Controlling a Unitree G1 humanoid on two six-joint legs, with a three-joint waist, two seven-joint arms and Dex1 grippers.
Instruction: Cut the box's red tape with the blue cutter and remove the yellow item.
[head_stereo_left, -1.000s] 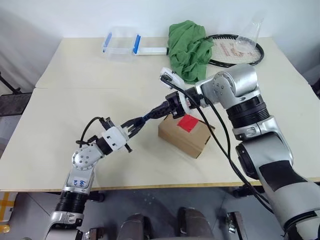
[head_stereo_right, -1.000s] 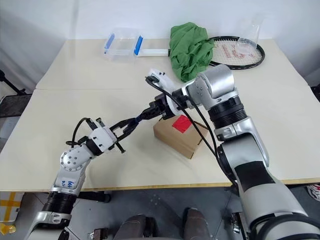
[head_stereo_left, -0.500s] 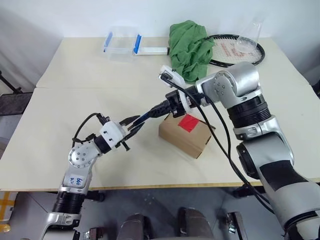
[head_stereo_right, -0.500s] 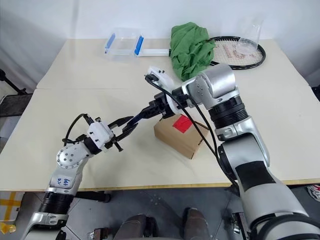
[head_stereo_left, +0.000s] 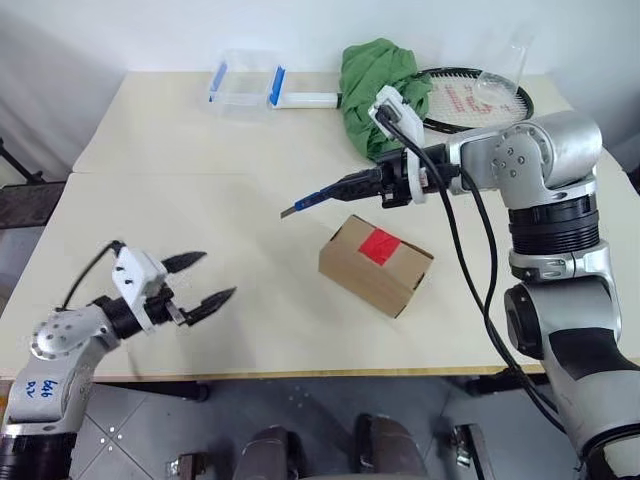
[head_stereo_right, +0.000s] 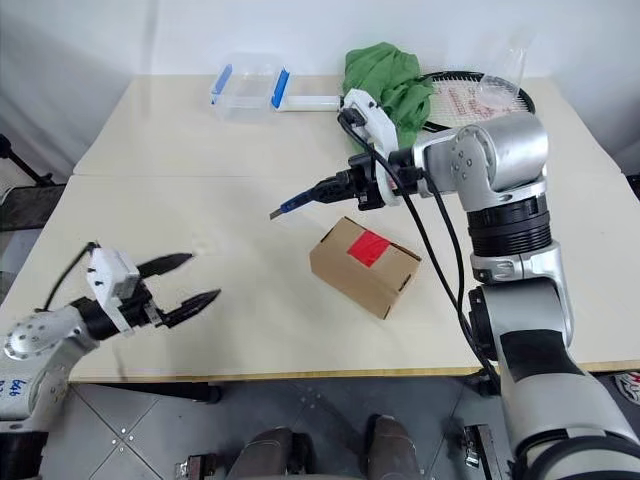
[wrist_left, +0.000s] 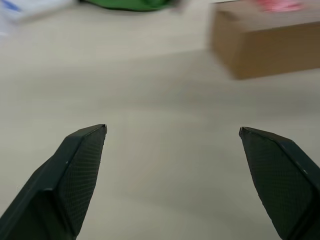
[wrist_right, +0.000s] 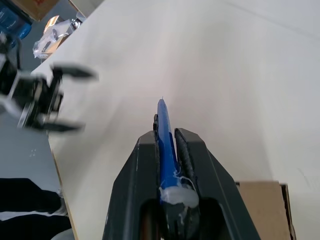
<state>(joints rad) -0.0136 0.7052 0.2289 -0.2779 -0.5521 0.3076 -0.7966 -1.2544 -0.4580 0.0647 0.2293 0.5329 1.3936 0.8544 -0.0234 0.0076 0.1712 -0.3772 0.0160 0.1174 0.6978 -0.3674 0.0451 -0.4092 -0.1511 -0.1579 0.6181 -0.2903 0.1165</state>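
Right gripper (head_stereo_right: 352, 187) clamped on slim blue pen-shaped cutter (head_stereo_right: 305, 200), tip hovering left of small brown cardboard box (head_stereo_right: 364, 264), guess lining up red tape patch (head_stereo_right: 366, 247). Left gripper (head_stereo_right: 186, 280) wide open, empty, off near table (head_stereo_right: 250, 160) edge.

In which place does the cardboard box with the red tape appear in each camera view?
Left eye view: the box sits right of centre on the table.
Right eye view: right of centre.
Left wrist view: upper right corner, blurred.
Right wrist view: a bottom-right corner piece.
Shared landmark: the box itself; its red tape shows in three views.
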